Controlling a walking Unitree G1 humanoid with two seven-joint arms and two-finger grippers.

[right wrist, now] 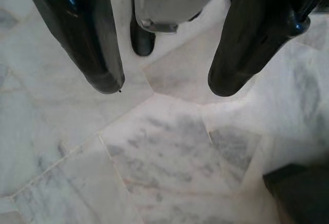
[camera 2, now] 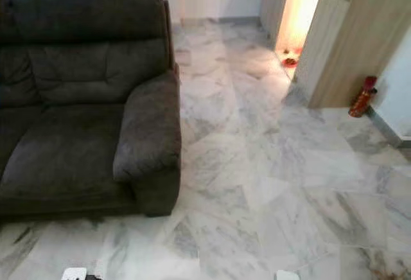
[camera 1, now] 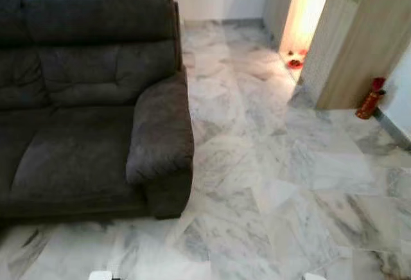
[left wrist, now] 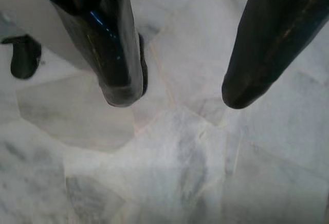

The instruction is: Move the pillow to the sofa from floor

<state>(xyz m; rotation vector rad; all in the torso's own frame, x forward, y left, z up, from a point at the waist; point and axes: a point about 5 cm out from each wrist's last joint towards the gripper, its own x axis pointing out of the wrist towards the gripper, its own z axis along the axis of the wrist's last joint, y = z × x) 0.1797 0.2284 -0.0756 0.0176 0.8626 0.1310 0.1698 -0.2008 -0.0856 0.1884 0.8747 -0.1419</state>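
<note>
A dark grey fabric sofa (camera 1: 83,106) stands at the left, its broad armrest (camera 1: 160,132) nearest me and its seat cushion (camera 1: 70,161) bare. My left gripper (left wrist: 180,98) hangs over the marble floor (left wrist: 169,172), open, with nothing between its black fingers (left wrist: 110,54). Over the same floor, my right gripper (right wrist: 167,86) is also open and holds nothing.
White and grey marble floor (camera 1: 276,177) stretches to the right of the sofa. A red fire extinguisher (camera 1: 371,99) leans by a wooden partition (camera 1: 359,42). A lit opening (camera 1: 302,17) has small red items (camera 1: 295,61) at its foot. A dark shape (right wrist: 300,193) lies near my right gripper.
</note>
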